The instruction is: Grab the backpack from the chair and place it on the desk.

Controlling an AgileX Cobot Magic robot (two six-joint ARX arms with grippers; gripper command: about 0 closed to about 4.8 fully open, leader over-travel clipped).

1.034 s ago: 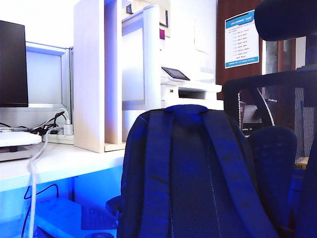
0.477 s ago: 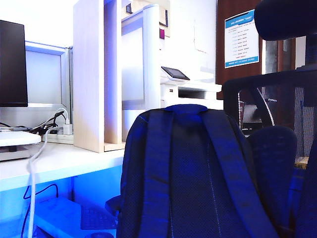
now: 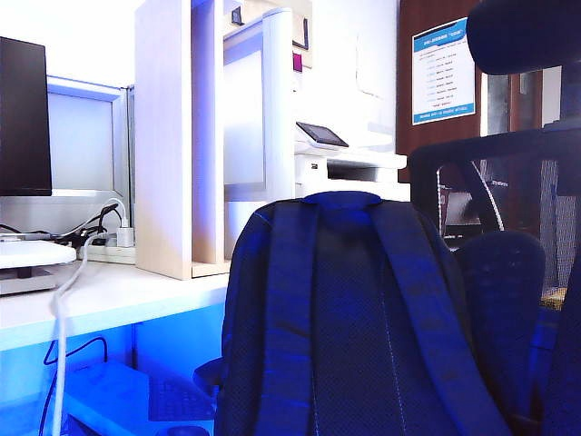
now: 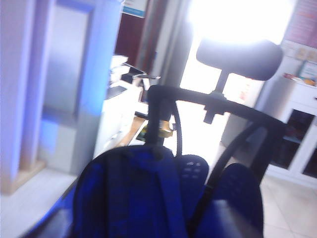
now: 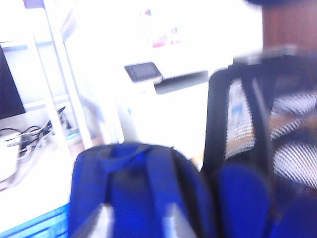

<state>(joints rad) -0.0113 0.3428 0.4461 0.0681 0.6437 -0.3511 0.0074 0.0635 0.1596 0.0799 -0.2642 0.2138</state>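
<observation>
Backpack [image 3: 354, 318] upright on chair [image 3: 508, 272] beside the table [image 3: 136, 292]; left tool [image 4: 138, 224] spread wide, right tool [image 5: 138, 220] partly spread, both empty, facing its straps.

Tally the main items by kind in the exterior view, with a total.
backpack: 1
chair: 1
desk: 1
monitor: 1
printer: 1
wall poster: 1
Total: 6

Navy backpack [image 3: 349, 318] stands upright against the chair [image 3: 508, 182] beside the desk [image 3: 118, 295].
</observation>
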